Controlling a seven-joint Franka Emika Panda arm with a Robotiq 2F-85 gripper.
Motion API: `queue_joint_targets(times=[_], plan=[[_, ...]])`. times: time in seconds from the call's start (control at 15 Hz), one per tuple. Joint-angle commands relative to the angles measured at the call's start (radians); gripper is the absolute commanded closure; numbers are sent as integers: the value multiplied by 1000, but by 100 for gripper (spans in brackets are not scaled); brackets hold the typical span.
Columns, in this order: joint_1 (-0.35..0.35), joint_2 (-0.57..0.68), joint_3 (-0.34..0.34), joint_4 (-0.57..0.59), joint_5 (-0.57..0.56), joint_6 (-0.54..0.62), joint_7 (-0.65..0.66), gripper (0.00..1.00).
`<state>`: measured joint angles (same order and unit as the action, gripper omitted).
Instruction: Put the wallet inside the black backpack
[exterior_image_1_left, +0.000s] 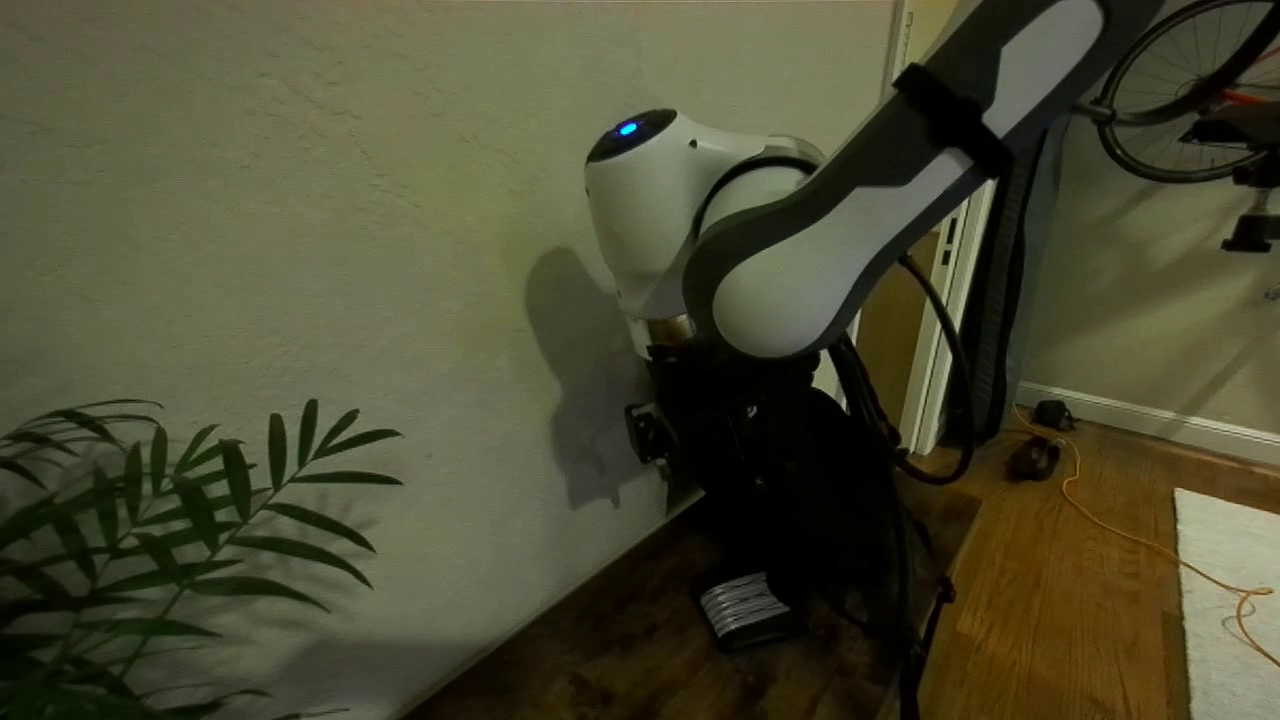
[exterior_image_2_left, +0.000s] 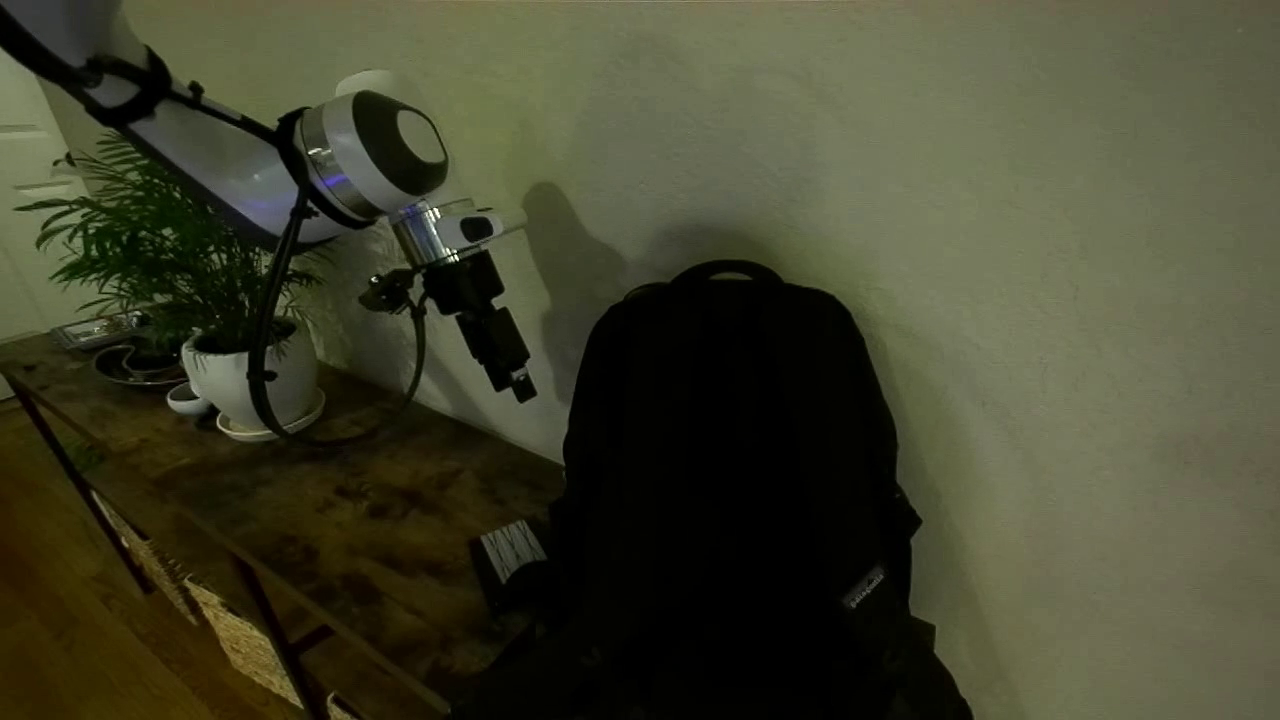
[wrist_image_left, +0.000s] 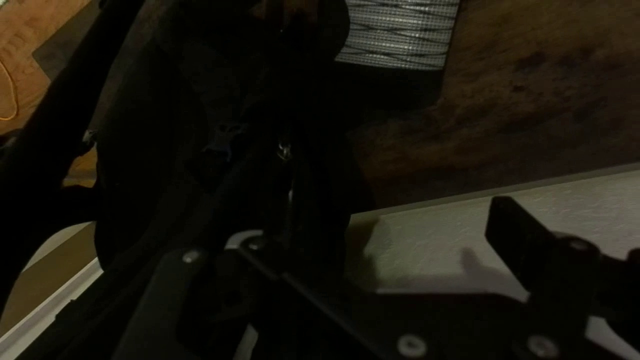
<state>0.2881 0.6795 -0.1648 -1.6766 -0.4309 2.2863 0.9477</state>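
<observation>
While hovering above the table (exterior_image_2_left: 300, 500), near the edge of the backpack (exterior_image_2_left: 730, 460), holding the gripper (exterior_image_2_left: 520, 384) wide, leaving a gap down to the wallet (exterior_image_2_left: 513, 550)!

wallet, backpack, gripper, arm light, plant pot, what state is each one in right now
Black backpack: standing upright; too dark to tell whether it is open.
Wallet: lying on the table, outside the backpack.
Gripper: open, holding nothing.
Arm light: lit blue.
Plant pot: upright, planted.
</observation>
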Motion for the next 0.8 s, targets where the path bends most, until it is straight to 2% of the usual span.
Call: queue_joint_targets(times=[0.0, 0.73], plan=[[9, -46, 16, -48, 10, -47, -4, 0], [-4, -21, 52, -52, 45, -120, -19, 0]])
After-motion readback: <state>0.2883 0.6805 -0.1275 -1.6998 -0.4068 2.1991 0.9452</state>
